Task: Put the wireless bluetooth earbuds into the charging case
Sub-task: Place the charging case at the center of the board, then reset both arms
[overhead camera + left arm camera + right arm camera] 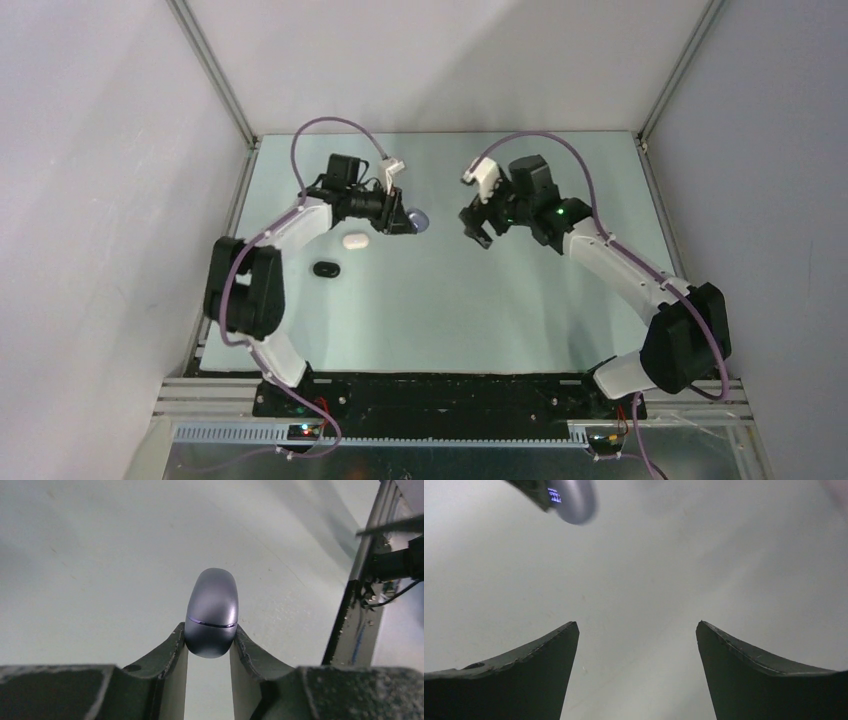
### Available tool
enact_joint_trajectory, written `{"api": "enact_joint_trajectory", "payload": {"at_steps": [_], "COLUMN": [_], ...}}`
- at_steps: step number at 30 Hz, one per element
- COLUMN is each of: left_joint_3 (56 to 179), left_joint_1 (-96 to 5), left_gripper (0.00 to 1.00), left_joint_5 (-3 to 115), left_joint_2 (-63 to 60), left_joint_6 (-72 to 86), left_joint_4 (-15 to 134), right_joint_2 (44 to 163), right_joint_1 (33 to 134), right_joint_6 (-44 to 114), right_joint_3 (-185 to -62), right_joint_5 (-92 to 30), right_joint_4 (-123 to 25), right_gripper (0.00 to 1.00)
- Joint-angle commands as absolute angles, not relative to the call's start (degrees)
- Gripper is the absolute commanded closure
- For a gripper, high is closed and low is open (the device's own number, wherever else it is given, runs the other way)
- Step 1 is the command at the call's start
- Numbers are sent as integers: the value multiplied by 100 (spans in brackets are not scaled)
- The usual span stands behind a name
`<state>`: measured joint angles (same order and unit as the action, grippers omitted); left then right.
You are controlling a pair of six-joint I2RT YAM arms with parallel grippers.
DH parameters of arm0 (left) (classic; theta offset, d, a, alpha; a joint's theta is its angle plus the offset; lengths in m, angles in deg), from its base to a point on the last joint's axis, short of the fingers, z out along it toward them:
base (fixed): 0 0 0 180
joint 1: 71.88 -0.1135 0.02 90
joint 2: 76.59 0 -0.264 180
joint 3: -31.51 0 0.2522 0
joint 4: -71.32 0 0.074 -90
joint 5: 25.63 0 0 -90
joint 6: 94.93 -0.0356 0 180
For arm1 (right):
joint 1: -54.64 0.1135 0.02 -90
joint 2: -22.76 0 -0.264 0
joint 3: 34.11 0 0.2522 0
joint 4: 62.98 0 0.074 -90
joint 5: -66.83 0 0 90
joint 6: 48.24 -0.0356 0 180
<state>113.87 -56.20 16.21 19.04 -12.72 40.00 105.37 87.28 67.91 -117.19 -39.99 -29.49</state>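
Note:
My left gripper [408, 220] is shut on a closed lavender-grey oval charging case [212, 611], held by its near end above the table; it also shows in the top view [418, 218] and at the upper left of the right wrist view [574, 500]. My right gripper [478, 232] is open and empty, a short way right of the case, its fingers [539, 670] wide apart over bare table. A closed white case [355, 240] and a closed black case [326, 269] lie on the table left of centre. No earbuds show in any view.
The pale green table [450, 310] is walled by grey panels with metal frame posts [215, 70]. The right arm's base and frame [360, 605] show at the right of the left wrist view.

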Motion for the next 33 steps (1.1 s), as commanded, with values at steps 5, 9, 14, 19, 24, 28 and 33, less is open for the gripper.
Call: {"api": "enact_joint_trajectory", "payload": {"at_steps": [5,9,14,19,24,28,33], "left_joint_3": [12314,12984,13712,14238,13940,12564,11031], "left_joint_1": [-5500,-5479,-5578,-5785,-5865,-5950,-5946], "left_gripper": [94,63,1,0,0,0,0], "left_joint_5": [792,1342,2784,3803,4747,5194,5077], "left_joint_2": [3945,4479,4026,3176,1582,37,-879], "left_joint_6": [-705,-1070,-1316,-1705,-1521,-1056,-1157], "left_joint_4": [2450,1311,538,489,2007,4482,6216], "right_joint_2": [10176,10083,10030,9967,10124,10366,10524], "right_joint_1": [7737,7580,7468,7454,7496,7531,7620], "right_joint_6": [5515,5362,5690,5014,4297,4205,4235], "right_joint_3": [-11216,-11236,-11694,-11992,-12682,-13509,-13638], "right_joint_5": [-4740,-4929,-4924,-3444,-2375,-1793,-1674], "right_joint_4": [-2722,-2646,-2084,-2345,-2764,-2898,-3138], "right_gripper": [1,1,1,1,1,1,1]}}
